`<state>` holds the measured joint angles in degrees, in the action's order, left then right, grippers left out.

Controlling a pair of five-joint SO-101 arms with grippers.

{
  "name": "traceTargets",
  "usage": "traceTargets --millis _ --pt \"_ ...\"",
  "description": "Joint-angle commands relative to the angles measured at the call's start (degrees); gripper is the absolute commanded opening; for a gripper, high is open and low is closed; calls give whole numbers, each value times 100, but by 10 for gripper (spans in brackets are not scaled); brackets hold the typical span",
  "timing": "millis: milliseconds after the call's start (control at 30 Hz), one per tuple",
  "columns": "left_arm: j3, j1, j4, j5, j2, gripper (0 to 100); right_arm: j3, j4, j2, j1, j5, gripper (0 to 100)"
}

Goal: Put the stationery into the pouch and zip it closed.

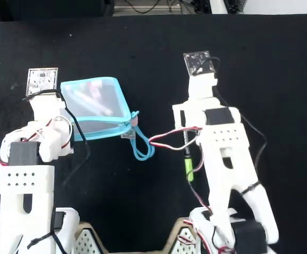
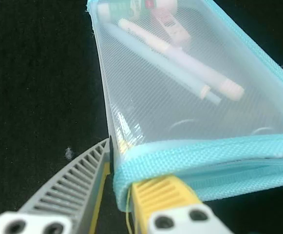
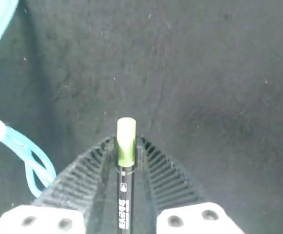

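Table (image 1: 280, 79): black cloth, bare across the far side and out past your right arm. A strip of bare cloth lies between the pouch and the right arm, crossed only by the pouch's blue loop (image 1: 141, 148) and the arm's red-and-white cable.

Pouch (image 1: 95, 108): clear mesh with teal trim, held up just to the right of your left gripper, zip band toward the arms. You cannot tell whether the zip is open. Inside, seen from the left wrist: a white pen (image 2: 180, 58) beside a pale blue pen (image 2: 151, 56), and a red-and-white item (image 2: 168, 22) at the far end.

Left gripper (image 2: 119, 163): raised, at the pouch's near corner, fingers (image 2: 160, 192) closed on the teal band.

Right gripper (image 3: 125, 144): fingers clamped on a black marker (image 3: 124, 195) with a green cap, well apart from the pouch. In the high view your marker (image 1: 188, 168) runs along the arm, cap end toward the base, over the table.
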<state>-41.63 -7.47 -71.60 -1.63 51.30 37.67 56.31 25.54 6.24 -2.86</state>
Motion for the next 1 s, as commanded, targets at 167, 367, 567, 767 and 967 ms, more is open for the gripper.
traceTargets --millis 167,367,567,767,967 --pt "48 -22 62 0 44 30 -31 -105 365 97 26 11" --pt "48 -22 62 0 44 30 -48 -281 -145 387 26 11" --pt "40 -22 53 0 44 30 -734 -220 -1464 431 26 11" --pt "40 -22 62 0 44 30 -1156 220 -1824 431 26 11" --pt "40 -22 62 0 44 30 -1596 1029 -1349 422 26 11"
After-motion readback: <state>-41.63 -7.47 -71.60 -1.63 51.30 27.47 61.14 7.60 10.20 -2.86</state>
